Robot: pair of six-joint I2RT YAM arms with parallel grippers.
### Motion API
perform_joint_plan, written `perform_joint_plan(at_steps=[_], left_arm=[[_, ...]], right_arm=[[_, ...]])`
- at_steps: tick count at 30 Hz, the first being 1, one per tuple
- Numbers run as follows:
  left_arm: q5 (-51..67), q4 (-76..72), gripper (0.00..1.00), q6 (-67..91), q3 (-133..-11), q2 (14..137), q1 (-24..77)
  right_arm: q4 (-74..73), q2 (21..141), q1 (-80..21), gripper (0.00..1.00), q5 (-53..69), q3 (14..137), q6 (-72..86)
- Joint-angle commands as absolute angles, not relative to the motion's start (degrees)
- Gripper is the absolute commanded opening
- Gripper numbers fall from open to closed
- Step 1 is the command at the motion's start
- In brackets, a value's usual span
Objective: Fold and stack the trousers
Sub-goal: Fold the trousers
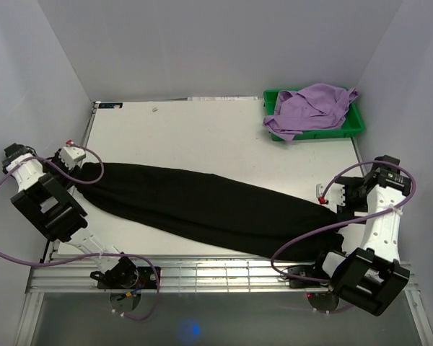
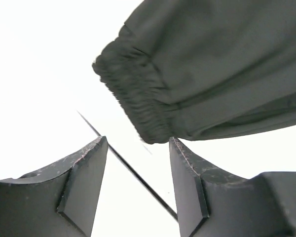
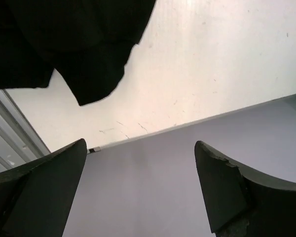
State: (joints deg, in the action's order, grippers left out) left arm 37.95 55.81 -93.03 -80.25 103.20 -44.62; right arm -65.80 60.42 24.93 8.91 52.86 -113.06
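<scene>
The left gripper (image 2: 138, 140) stands with its two dark fingers (image 2: 84, 173) spread and nothing between them but the white table (image 2: 39, 98) and a thin dark line crossing it. Just beyond the tip of one finger lies a gathered, elastic end (image 2: 138, 98) of the trousers (image 2: 212, 64), close to it but not pinched; whether fabric and fingertip touch cannot be told from the wrist view. The right gripper (image 3: 140, 143) is spread wider, its fingers (image 3: 44, 187) far apart and holding nothing, with pale table and a grey-lilac wall (image 3: 163, 197) showing through the gap. A black fold of the trousers hangs into the upper left of that view, apart from both fingers. Seen from above, the trousers lie flat as one long black band running diagonally over the table, from the left arm's wrist at the left edge, down and across to the right arm's wrist near the front right corner. The band is narrow at the left end and broader through the middle. Each arm reaches in from its own side and sits at one end of the garment. At the far right corner of the table stands a green bin (image 1: 357, 122), well apart from the trousers, with a crumpled lilac garment (image 1: 310, 108) heaped in it and spilling over the bin's near left rim.
</scene>
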Motion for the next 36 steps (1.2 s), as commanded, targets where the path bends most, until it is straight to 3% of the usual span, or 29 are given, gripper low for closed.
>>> perform_joint_plan(at_steps=[1,8,13,17,22,27,36], left_arm=[[42.80,61.87,0.64,-91.14,-85.24,101.86,-44.74],[41.13,64.16,0.65,-86.95,-88.86,101.78,-41.93],[35.25,60.31,0.60,-77.18,-83.16,98.88,-28.94],[29.81,57.49,0.54,-69.54,-76.57,98.61,-19.01],[22.77,56.60,0.47,-58.46,-71.29,102.74,-13.80],[19.34,53.01,0.44,-48.10,-70.49,108.27,-13.18],[23.37,52.29,0.42,-27.87,-80.85,115.57,-13.18]], right_arm=[[-67.06,64.68,26.01,0.94,7.82,57.91,-119.80],[-71.10,72.94,22.08,0.98,17.13,69.42,-105.35],[-71.19,79.35,8.28,0.60,21.27,69.88,-86.25],[-69.70,85.06,-2.25,0.42,19.09,64.88,-77.53],[-63.56,90.25,-7.56,0.38,11.88,58.11,-73.13],[-52.04,100.09,-7.91,0.38,1.33,60.28,-69.18],[-52.81,117.85,-8.09,0.35,-1.32,91.36,-61.96]])
